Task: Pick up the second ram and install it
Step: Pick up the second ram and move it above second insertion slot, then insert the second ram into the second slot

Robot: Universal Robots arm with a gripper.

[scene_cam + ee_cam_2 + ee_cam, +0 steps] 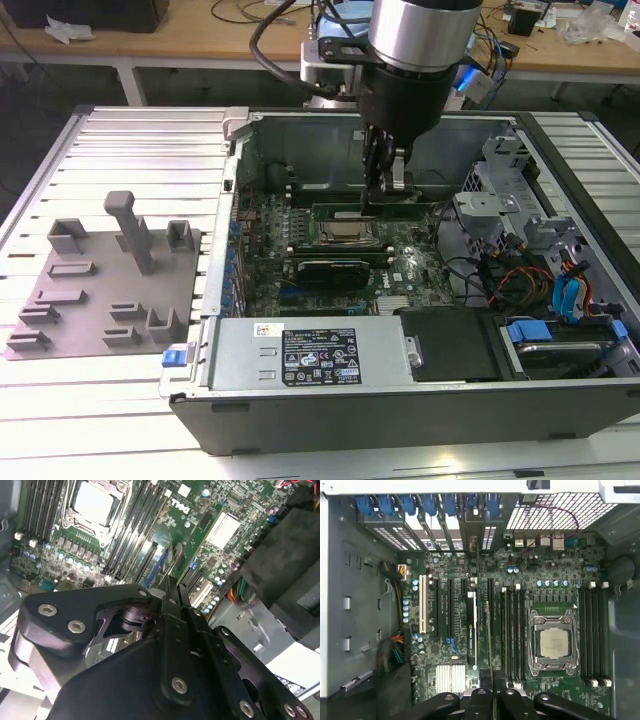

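Observation:
My gripper [385,195] hangs inside the open computer case, over the motherboard and beside the CPU socket [345,232]. It is shut on the second ram [345,211], a long thin green stick that is held on edge under the fingers. In the first wrist view the ram [490,645] is seen edge-on, running out from between the fingertips [481,696] of the gripper [492,692]. There it lines up just beside the bank of black memory slots [514,630] next to the socket [554,645]. In the second wrist view the gripper [171,587] grips the stick [176,557] above the slots [135,535].
A grey tray [100,290] with upright ridges lies at the exterior view's left, outside the case. The power supply [310,352] lines the case's near wall. A drive cage and cables [510,250] fill its right end. An expansion card [471,625] stands near the slots.

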